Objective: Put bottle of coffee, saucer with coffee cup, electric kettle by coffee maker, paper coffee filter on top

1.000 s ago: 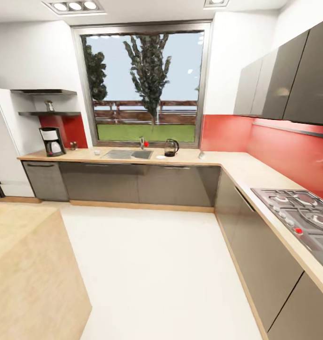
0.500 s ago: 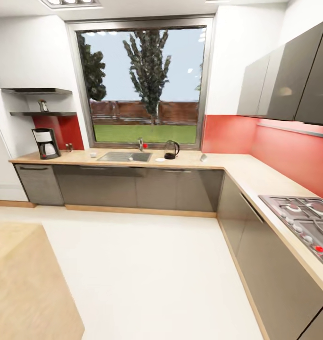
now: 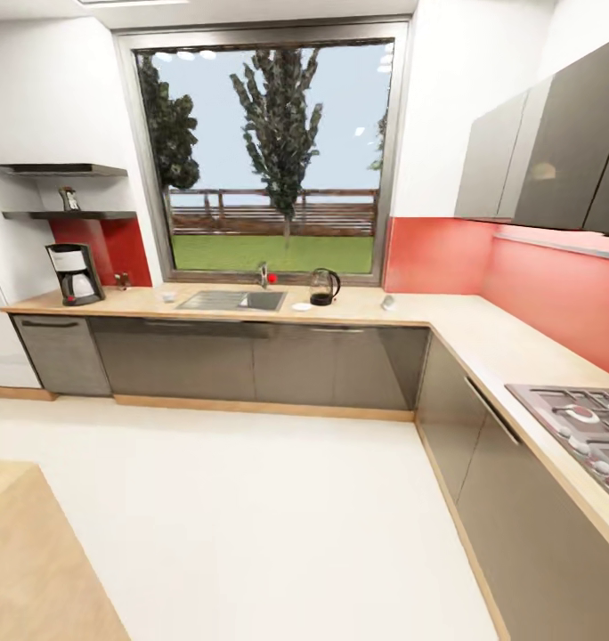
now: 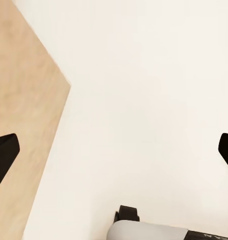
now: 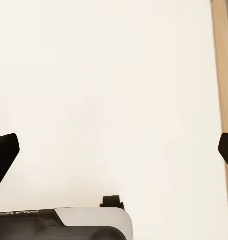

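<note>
While you look across the kitchen from the head view, the coffee maker stands upright at the far left end of the worktop: black body, white upper block, glass pot in its base, a red spot low on the front. Just right of it, against the red backsplash, sits a small dark item, too small to name. On the lower wall shelf above stands a small bottle-like object, likely the coffee bottle; detail is blurred. The electric kettle is dark and clear-bodied with a handle on its right, upright on the worktop right of the sink. The white saucer lies flat just left of the kettle, near it but apart. A small pale object sits left of the sink; you cannot tell what it is.

Against the picture a second back, the whole view has shifted: the window sits larger, the coffee maker lies further left, less hob shows at right, and the wooden block near left has shrunk to a corner. That is camera movement, not the things.

The sink basin looks empty.

Left gripper: fingers spread wide over pale floor. Right gripper: fingers spread wide likewise, holding nothing.
</note>
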### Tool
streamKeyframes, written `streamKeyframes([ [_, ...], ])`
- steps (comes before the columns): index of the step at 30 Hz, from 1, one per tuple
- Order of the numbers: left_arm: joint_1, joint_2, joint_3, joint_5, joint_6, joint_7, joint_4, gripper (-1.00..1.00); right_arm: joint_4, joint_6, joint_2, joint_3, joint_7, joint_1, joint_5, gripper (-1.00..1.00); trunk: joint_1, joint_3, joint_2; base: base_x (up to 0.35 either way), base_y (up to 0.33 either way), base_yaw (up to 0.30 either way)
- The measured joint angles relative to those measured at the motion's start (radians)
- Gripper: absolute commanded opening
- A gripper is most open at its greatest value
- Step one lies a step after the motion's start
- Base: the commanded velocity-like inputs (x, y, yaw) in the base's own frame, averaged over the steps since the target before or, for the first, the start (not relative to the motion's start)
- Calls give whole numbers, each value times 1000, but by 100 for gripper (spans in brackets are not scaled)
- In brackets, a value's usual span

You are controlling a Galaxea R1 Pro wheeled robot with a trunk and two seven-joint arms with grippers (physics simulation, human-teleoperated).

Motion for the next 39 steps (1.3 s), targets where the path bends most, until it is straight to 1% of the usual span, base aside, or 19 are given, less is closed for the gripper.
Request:
streamKeyframes([
  [20,0,4,0,0,0,0,-1,100,-1,0,0,-1,-1,0,0,100,0,0,0,336,0,-1],
  [28,0,5,0,0,0,0,-1,100,0,0,0,1,-1,0,0,100,0,0,0,336,0,-111],
  [39,0,5,0,0,0,0,-1,100,0,0,0,1,-1,0,0,100,0,0,0,336,0,-13],
])
